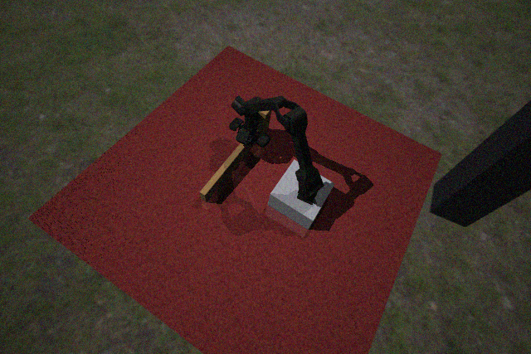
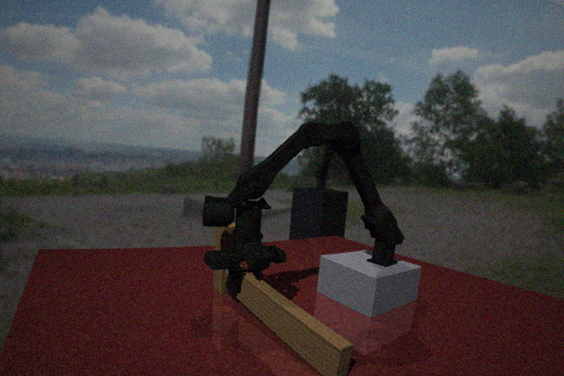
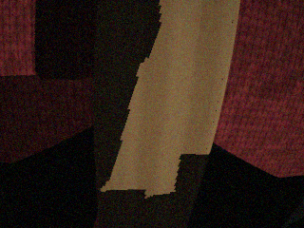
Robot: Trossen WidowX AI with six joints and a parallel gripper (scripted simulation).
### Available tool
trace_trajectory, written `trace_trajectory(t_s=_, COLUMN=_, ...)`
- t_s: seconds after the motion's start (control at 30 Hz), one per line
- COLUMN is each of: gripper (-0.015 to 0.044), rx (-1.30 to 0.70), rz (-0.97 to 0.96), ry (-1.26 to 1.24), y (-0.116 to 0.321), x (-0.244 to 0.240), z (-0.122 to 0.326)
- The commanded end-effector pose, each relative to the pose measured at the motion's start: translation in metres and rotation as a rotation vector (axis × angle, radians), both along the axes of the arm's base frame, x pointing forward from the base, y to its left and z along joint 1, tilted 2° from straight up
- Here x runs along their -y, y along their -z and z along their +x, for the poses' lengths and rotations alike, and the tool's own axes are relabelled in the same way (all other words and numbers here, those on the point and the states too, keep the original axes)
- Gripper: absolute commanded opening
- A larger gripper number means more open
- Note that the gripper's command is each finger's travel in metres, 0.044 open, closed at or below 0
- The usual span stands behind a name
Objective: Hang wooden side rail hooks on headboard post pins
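Note:
The wooden side rail (image 1: 222, 172) (image 2: 296, 317) (image 3: 185, 85) runs from my gripper to its far end, which is low at the table top. My gripper (image 1: 250, 144) (image 2: 234, 284) (image 3: 143, 128) is shut on the rail near its other end, close to the headboard post. The post (image 1: 264, 113) (image 2: 219, 279) stands upright just behind the gripper, mostly covered by it in the top and exterior views. The steel hooks, the slot and the pins are hidden, so I cannot tell whether the hooks touch the pins. The wrist view shows the rail between the dark fingers, partly in shadow.
The arm's base stands on a white block (image 1: 289, 187) (image 2: 345, 281) to the right of the rail. The red table top (image 1: 171, 255) (image 2: 114, 308) carries everything. A dark beam (image 1: 479, 178) juts in at the right of the top view.

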State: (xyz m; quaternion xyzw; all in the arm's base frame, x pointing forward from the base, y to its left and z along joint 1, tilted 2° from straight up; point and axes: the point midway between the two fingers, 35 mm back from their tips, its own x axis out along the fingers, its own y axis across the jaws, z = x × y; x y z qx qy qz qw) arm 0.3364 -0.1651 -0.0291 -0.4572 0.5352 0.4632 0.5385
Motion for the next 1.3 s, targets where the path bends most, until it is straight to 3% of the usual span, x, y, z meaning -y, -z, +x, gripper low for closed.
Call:
trace_trajectory(t_s=0.0, gripper=0.0000, rx=0.000, rz=-0.006, ry=-0.001, y=0.000, x=0.001, z=0.000)
trace_trajectory(t_s=0.57, gripper=0.0000, rx=0.000, rz=-0.006, ry=-0.001, y=0.003, x=0.001, z=0.000)
trace_trajectory(t_s=0.97, gripper=0.0315, rx=-0.002, rz=0.001, ry=0.000, y=0.002, x=0.000, z=-0.001)
trace_trajectory(t_s=1.1, gripper=0.0420, rx=-0.001, rz=-0.003, ry=0.000, y=-0.025, x=0.000, z=0.000)
trace_trajectory(t_s=1.27, gripper=0.0440, rx=0.000, rz=-0.006, ry=-0.001, y=-0.038, x=0.000, z=0.000)
